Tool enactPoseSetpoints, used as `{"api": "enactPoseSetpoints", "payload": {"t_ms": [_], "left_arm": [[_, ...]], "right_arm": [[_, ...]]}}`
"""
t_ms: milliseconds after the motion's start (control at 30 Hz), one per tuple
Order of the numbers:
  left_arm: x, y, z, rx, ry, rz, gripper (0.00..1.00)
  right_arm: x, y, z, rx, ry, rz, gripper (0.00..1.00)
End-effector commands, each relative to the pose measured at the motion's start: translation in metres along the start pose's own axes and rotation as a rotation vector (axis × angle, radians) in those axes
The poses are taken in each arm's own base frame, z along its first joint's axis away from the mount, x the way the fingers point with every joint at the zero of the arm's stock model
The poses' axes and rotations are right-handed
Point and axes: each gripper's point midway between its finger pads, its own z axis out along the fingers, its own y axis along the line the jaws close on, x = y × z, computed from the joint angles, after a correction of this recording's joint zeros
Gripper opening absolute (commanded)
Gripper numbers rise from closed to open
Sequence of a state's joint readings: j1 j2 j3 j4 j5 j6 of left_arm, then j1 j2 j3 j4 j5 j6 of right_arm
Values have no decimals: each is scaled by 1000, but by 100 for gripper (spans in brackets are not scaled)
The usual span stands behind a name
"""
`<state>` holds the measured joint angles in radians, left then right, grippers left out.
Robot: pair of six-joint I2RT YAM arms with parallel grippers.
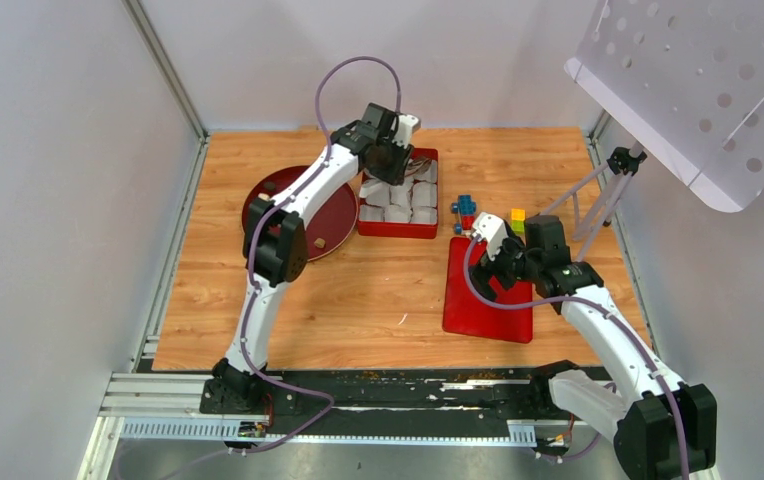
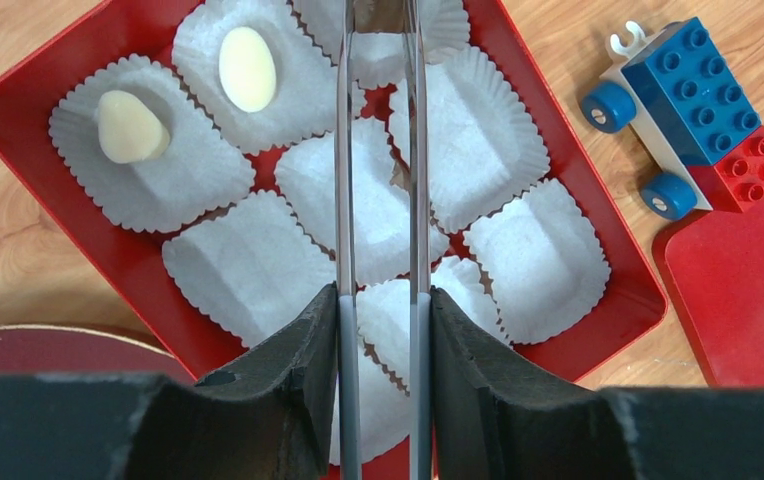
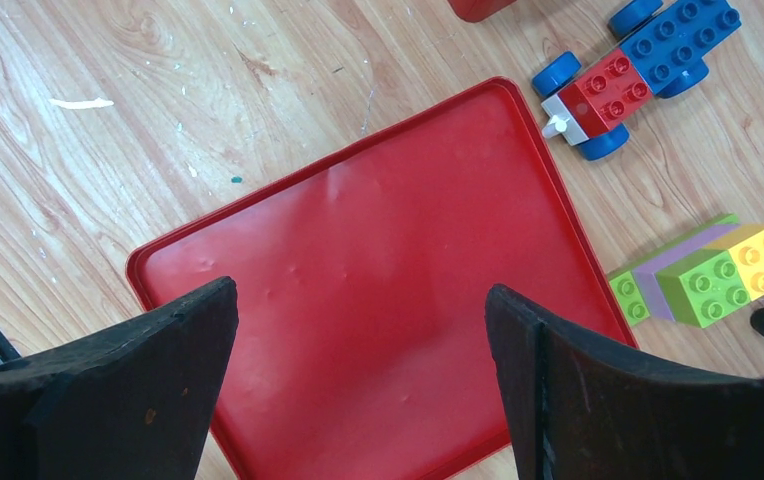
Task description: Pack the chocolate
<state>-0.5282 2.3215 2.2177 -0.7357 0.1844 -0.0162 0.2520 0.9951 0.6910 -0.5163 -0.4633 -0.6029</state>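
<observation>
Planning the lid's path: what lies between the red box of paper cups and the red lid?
A blue-and-red toy block car, clearest in the left wrist view.

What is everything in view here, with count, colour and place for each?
table: one, wood-grain, under everything
box: one, red, far centre of the table
paper cups: at least eight, white, inside the box
chocolate: two, pale, one each in two neighbouring cups
brown lump: at least one, on the plate
plate: one, dark red, round, left of the box
lid: one, red, flat, right of centre
toy car: one, blue and red, between box and lid
blocks: one cluster, green, yellow, purple, beside the lid
tripod: one, grey, far right
tweezers: one, grey, over the box
left fingers: black, clamping the tweezers
right fingers: black, open above the lid
</observation>
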Motion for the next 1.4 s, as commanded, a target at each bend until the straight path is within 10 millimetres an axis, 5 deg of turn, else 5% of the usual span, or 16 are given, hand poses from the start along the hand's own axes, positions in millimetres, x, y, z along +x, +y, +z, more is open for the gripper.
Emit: {"api": "enactPoseSetpoints", "payload": {"t_ms": [0,400,633,767,900,1200,1367], "left_arm": [[-31,-6,-3,-3,-96,43,42],[-39,-5,-2,-17,-113,83,46],[-82,-6,-59,-45,-237,124,46],[-88,-6,-100,-36,-263,128,43],[-57,5,-136,-38,-192,125,42],[72,36,-205,-99,57,130,42],[122,37,-230,-114,132,125,47]], "right_arm": [[-16,-4,-3,1,-43,0,94],[-13,-3,-7,6,-40,8,94],[-8,-2,-5,7,-43,25,94],[-6,-1,-2,3,-48,30,94],[-6,-2,-1,8,-51,26,94],[-1,-1,1,18,-61,32,95],[2,2,0,17,-57,38,95]]}}
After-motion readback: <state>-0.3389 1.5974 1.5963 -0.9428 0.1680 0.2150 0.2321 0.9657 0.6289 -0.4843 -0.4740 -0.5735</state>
